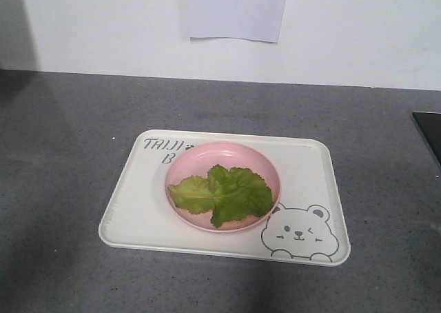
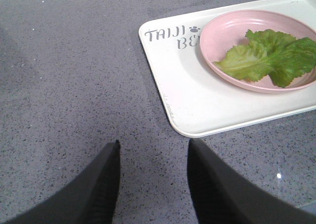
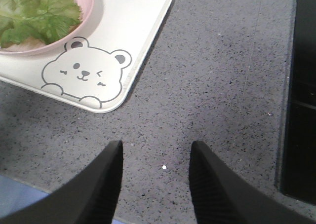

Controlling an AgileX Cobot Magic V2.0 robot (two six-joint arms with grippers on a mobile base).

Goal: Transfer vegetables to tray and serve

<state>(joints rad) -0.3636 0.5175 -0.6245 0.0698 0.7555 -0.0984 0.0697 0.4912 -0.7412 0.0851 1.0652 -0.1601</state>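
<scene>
The vegetables, crinkly green lettuce leaves, lie in a round pink plate. That plate stands on the cream-white tray with the bear drawing. In the left wrist view the tray is ahead to the right, with the lettuce on the pink plate. My left gripper is open over bare counter, short of the tray's near left corner. In the right wrist view the tray's bear corner and some lettuce lie ahead to the left. My right gripper is open and holds nothing.
The grey speckled counter runs all round the tray. A black panel lies along the counter's right side, also seen in the front view. A white wall with a sheet of paper stands behind.
</scene>
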